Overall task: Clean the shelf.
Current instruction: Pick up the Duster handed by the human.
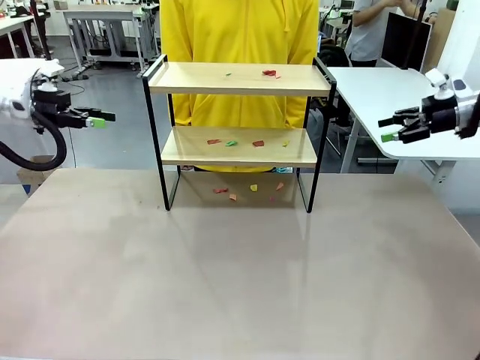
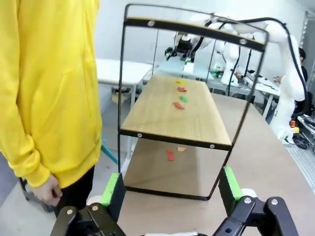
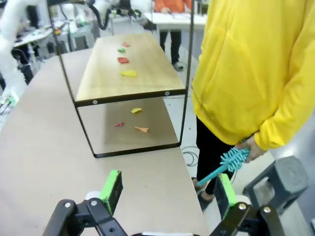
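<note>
Tabletop point(image 1: 240, 285) in the foreground. Beyond it the shelf point(image 1: 195, 77) stands between the two grippers, straight ahead of each one's fingers. Its long axis runs from the left gripper point(image 1: 103, 118) to the right gripper point(image 1: 384, 130). Each faces one railed end and is apart from it, the left seemingly slightly nearer. Coloured scraps point(image 1: 268, 73) lie on both boards and beneath. Both grippers are spread wide, holding and touching nothing. Ahead of the right gripper and off to one side, a person's hand point(image 3: 253, 147) holds a teal brush point(image 3: 224, 166).
</note>
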Robot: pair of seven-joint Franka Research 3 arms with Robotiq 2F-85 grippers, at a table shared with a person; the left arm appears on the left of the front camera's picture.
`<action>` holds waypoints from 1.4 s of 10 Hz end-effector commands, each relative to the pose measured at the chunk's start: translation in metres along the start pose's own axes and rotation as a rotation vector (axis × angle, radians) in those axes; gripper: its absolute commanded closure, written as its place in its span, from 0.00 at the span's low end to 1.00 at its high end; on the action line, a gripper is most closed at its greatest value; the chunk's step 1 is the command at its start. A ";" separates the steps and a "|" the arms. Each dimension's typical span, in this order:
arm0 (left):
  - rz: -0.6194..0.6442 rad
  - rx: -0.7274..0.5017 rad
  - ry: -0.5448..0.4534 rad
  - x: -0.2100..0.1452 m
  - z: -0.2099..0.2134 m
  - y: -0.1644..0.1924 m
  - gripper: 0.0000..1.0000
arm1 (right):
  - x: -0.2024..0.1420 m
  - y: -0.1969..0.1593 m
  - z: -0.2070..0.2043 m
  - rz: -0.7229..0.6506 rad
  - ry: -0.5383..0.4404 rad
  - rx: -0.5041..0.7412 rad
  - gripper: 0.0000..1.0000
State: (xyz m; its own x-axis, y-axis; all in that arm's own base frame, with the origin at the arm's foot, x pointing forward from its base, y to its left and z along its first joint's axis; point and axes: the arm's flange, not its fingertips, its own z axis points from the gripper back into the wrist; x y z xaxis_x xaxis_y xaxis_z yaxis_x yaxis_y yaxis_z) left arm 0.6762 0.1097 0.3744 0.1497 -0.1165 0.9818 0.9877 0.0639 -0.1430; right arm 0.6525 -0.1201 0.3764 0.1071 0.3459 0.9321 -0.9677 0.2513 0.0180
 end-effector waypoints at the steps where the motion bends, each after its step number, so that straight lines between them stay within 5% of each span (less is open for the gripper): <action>1: -0.112 -0.044 -0.084 -0.009 0.002 -0.020 0.00 | -0.003 0.002 0.003 0.067 -0.096 0.042 0.00; 7: -0.213 -0.024 -0.167 -0.039 0.015 -0.060 0.00 | -0.034 0.012 0.024 0.011 -0.219 0.048 0.00; 14: -0.118 -0.056 -0.251 -0.034 0.025 -0.070 0.00 | -0.008 0.030 0.034 0.006 -0.232 0.040 0.00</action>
State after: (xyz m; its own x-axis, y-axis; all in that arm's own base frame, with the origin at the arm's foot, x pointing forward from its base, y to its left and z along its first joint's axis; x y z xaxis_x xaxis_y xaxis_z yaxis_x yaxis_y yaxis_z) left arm 0.6033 0.1351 0.3438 -0.0003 0.1113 0.9938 1.0000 0.0082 -0.0006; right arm 0.6206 -0.1519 0.3753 0.0475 0.1555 0.9867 -0.9814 0.1911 0.0171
